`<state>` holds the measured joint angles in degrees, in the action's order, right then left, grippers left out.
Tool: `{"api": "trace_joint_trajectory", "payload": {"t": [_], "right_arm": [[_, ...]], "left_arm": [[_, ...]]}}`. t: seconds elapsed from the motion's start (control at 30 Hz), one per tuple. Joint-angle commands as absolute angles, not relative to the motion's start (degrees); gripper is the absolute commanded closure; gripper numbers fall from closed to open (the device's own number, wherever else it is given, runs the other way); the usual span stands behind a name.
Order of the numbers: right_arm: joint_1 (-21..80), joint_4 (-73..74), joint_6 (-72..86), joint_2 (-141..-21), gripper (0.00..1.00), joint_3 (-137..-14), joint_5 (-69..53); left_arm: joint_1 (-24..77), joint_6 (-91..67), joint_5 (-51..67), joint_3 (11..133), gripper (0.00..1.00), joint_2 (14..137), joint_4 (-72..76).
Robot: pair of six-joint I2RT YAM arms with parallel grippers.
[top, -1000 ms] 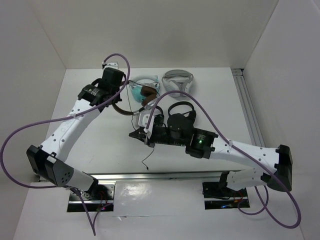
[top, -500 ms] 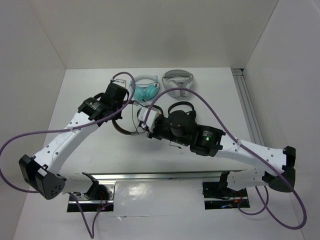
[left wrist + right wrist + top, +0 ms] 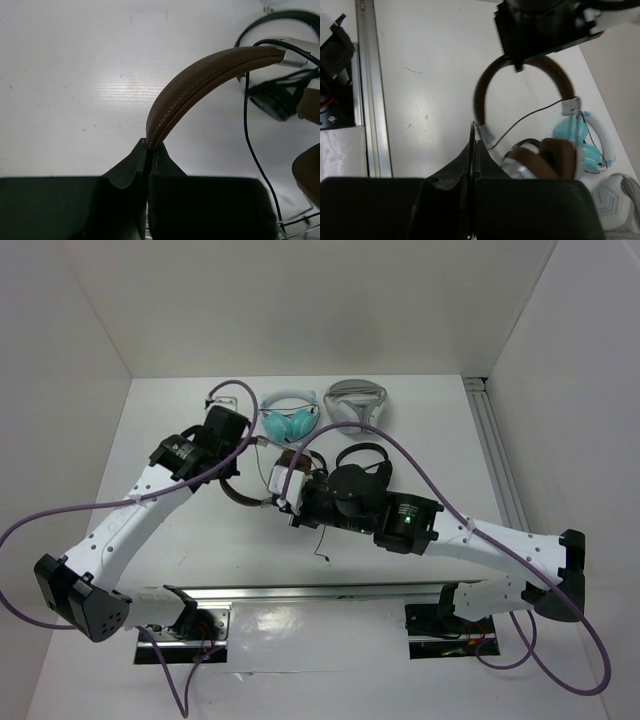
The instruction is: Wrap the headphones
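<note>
The headphones (image 3: 200,85) sit mid-bench between the two arms, just in front of the teal pair (image 3: 580,131), and they look to be held up off the bench (image 3: 75,75) rather than lying on it. The brown headband is the thing to watch. It rises straight out of the left claw (image 3: 148,145), which is clamped tight on the crown of the band, and it arcs away and to the right towards the cups. So the long axis runs from the left claw out to the brown ear pads (image 3: 552,155), which hang at the far end.

The thin black cable (image 3: 251,145) drops loose from the cup end and crosses under the arch. In the overhead view its tail lies on the bench below the right arm. The right claw (image 3: 473,142) is the nearer one to that loose end, tucked in just beside the silver slider at one foot of the band. Its fingers are pressed together. The cable leads towards them, but whether it is actually pinched between them I cannot tell.

My read is that the left arm is the anchor and the right arm does the winding. The turn has to go around the band, across its axis, without dragging through the black pair (image 3: 275,97) just to the right.
</note>
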<state>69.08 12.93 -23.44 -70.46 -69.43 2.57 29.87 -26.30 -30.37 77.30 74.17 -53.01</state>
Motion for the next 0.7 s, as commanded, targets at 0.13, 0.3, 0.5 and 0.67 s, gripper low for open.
{"api": "trace_joint_trajectory", "payload": {"t": [0.13, 0.3, 0.5, 0.67], "right_arm": [[72.15, 11.33, -22.41, -72.33, 1.00, -71.37, -3.68], [74.27, 11.87, -21.88, -73.39, 1.00, -72.50, -5.01], [75.67, 10.64, -22.41, -71.89, 1.00, -72.51, -6.15], [75.67, 8.88, -23.03, -69.96, 1.00, -71.98, -4.84]], "left_arm": [[22.42, -35.85, -28.92, 85.69, 1.00, 71.89, -48.16], [18.29, -36.65, -28.13, 88.76, 1.00, 74.79, -46.93], [16.87, -36.65, -28.13, 87.12, 1.00, 77.78, -46.23], [16.87, -35.08, -28.74, 84.55, 1.00, 78.49, -44.30]]}}
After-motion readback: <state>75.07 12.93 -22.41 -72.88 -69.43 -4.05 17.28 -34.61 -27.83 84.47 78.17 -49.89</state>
